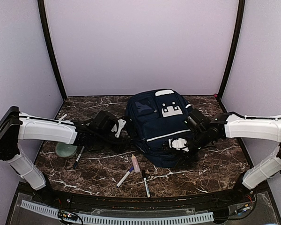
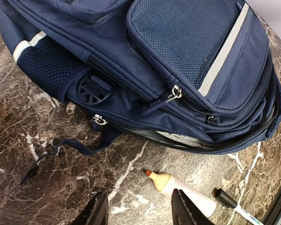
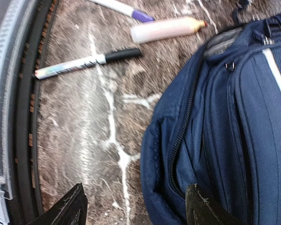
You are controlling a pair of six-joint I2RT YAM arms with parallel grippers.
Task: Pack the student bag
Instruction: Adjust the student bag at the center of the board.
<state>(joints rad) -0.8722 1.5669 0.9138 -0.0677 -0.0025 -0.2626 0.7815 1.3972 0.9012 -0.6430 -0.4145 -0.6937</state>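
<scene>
At the opening step: the student bag (image 1: pixel 161 126) lying on the bench (image 1: pixel 103 180), zip part-open. Left fingers (image 2: pixel 96 211) spread, empty, beside bag; right fingers (image 3: pixel 203 206) spread, perhaps touching its corner. Next: widening mouth, fetching white tube (image 1: pixel 135 164) before bag.

The student bag (image 1: pixel 161 126) is navy blue with white-grey reflective stripes and a white-grey patch near its top. The counter (image 1: pixel 215 161) is dark brown marble veined in white. The bottle (image 1: pixel 135 164) is pale pink with an orange tip, the marker (image 3: pixel 86 62) white with a black cap, the bowl (image 1: pixel 65 150) pale green.
</scene>
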